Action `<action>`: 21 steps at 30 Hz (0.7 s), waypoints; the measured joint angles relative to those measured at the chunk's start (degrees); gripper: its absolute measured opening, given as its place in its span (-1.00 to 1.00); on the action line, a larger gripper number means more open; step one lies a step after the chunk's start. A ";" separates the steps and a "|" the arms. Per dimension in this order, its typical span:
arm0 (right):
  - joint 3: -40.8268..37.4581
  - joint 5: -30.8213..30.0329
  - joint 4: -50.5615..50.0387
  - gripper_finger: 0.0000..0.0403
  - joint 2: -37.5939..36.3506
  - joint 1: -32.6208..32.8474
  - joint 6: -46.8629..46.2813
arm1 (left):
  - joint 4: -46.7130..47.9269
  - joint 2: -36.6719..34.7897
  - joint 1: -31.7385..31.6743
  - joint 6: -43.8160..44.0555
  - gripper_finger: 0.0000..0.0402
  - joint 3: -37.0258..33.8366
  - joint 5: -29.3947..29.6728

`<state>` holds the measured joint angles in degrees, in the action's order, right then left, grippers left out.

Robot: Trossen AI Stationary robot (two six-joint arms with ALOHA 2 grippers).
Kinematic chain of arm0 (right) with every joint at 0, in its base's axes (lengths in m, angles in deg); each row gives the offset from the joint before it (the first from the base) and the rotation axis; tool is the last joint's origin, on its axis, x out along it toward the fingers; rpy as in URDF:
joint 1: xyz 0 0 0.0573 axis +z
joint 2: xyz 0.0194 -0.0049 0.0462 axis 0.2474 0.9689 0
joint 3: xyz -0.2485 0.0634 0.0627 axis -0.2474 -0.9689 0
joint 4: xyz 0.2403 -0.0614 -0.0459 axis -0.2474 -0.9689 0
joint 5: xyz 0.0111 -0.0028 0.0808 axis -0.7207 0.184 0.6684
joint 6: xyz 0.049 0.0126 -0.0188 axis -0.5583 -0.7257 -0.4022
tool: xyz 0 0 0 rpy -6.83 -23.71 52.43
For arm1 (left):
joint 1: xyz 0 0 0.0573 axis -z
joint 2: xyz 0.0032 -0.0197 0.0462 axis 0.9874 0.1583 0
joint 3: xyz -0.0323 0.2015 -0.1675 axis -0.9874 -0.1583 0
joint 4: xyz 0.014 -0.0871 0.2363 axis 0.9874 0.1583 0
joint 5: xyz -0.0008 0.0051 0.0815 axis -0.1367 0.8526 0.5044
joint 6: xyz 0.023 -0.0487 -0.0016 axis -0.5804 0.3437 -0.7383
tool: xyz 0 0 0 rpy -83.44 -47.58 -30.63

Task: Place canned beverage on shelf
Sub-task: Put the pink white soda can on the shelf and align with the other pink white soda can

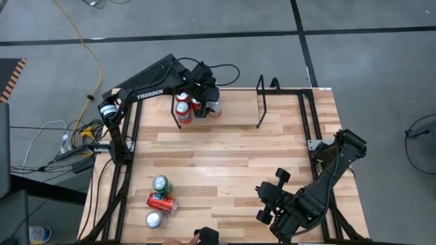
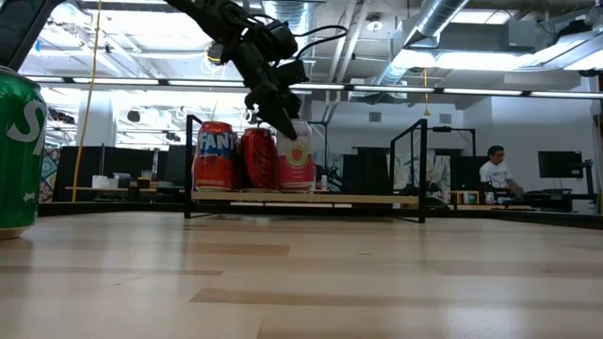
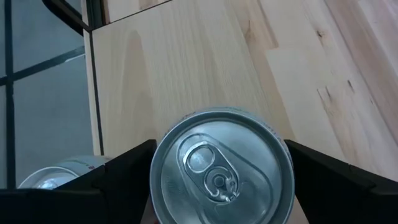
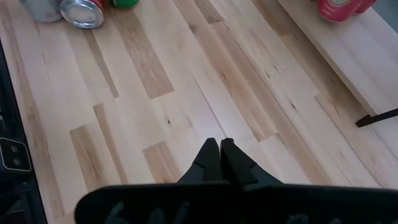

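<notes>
Taking the shelf (image 1: pixel 225 109) as the landmark, the things farthest from it on the near side of the wooden table (image 1: pixel 231 163) are three loose cans at the near left corner: a green can (image 1: pixel 161 184) standing upright, a red can (image 1: pixel 162 202) lying on its side just beside it, and a silver-topped can (image 1: pixel 154 219) nearest the table's edge. The right gripper (image 4: pixel 219 163) rests at the near right corner, well apart from the shelf, its two fingers pressed together with nothing between them.

The shelf stands at the far edge of the table, a light board between two black upright end loops. At its left end stand four cans: an orange Fanta can (image 2: pixel 214 155) with another can behind it, a red can (image 2: pixel 257 158) beside it, and a pink can (image 2: pixel 295 156) on the inner side. The left gripper (image 2: pixel 279 118) hangs over the pink can with its fingers (image 3: pixel 118 171) spread on either side of the can's silver top, no gap showing at either side, so the can stands on the shelf still clamped.
</notes>
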<state>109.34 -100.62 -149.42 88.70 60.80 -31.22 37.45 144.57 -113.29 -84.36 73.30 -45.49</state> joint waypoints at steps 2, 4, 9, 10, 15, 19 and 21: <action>0.00 0.00 0.00 -1.00 0.00 0.00 0.00 | -0.02 0.00 0.00 0.02 0.59 0.00 0.05; 0.00 0.01 0.00 -1.00 0.00 0.00 0.00 | -0.04 -0.02 0.00 0.23 0.60 0.00 0.69; 0.00 0.02 0.00 -1.00 0.00 0.00 -0.02 | 0.16 -0.01 0.00 0.81 0.60 0.00 3.09; 0.00 0.02 0.00 -1.00 0.00 0.00 -0.01 | 0.15 -0.01 0.00 0.97 0.60 0.00 3.01; 0.00 0.03 0.00 -1.00 0.00 0.00 -0.02 | 0.14 0.00 0.22 1.52 0.60 0.00 2.94; 0.00 0.04 0.00 -1.00 0.00 0.00 -0.02 | 0.15 -0.02 0.32 1.64 0.60 0.00 2.67; 0.00 0.04 0.00 -1.00 0.00 0.00 -0.02 | 0.23 -0.02 0.32 1.68 0.60 0.00 2.63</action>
<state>109.34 -100.58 -149.42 88.70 60.80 -31.25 37.69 144.55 -112.97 -82.67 73.30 -42.86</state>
